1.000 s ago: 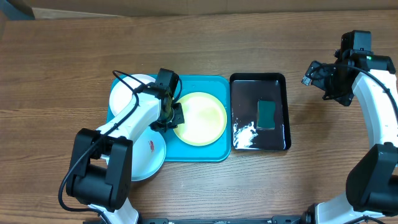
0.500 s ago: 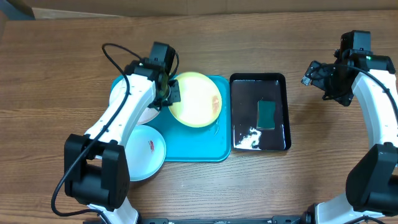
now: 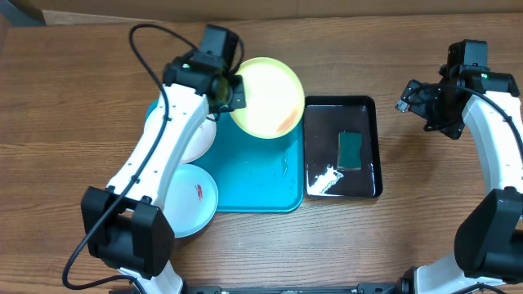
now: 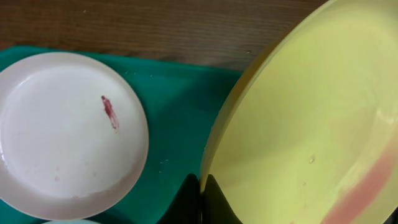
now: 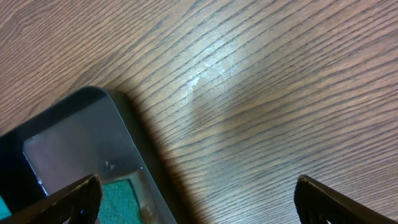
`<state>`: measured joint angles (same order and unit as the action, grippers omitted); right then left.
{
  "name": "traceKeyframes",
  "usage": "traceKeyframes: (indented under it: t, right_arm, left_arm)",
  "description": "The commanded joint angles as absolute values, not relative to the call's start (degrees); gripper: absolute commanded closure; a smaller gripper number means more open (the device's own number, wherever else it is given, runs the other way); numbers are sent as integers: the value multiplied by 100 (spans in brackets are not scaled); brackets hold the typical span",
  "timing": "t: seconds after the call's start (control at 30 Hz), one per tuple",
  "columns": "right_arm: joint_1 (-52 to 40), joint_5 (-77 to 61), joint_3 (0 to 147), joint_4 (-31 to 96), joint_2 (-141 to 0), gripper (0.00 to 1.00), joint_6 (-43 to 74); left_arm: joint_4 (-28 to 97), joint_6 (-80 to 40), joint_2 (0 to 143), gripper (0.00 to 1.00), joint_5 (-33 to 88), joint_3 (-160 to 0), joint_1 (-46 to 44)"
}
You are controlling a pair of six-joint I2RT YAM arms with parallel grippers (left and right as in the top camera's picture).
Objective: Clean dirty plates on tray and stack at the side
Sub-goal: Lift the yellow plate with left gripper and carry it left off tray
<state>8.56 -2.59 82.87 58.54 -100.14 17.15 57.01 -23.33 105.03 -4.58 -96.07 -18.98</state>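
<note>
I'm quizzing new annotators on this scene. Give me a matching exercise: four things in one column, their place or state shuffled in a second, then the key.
Things
1. lime-green plate
2. green sponge
3. right gripper
4. pale blue plate

Place or state
A. lies in the black tray
B. open, over the bare table
C. gripped at its rim by the left gripper
D. at the corner of the turquoise tray nearest the left arm's base

Pairs: 1-C, 2-A, 3-B, 4-D
</note>
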Motion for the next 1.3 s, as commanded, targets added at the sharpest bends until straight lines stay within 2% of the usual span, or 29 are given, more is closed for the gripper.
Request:
traceKeyframes:
  t: [0.0, 0.4, 1.07, 1.27]
  right_arm:
    - [871, -263, 8326, 5841, -9992, 0, 1734]
    - [871, -263, 8326, 5841, -9992, 0, 1734]
    - [871, -263, 8326, 5841, -9992, 0, 1734]
    - [871, -263, 8326, 5841, -9992, 0, 1734]
  left_arm:
    - [5673, -2182, 10510, 96, -1004, -9848, -2259]
    - [5518, -2252, 10510, 96, -2604, -9852, -3546]
    - [5063, -1988, 10510, 96, -7043, -9852, -5739]
    - [5002, -1920, 10510, 96, -7797, -9852, -6010]
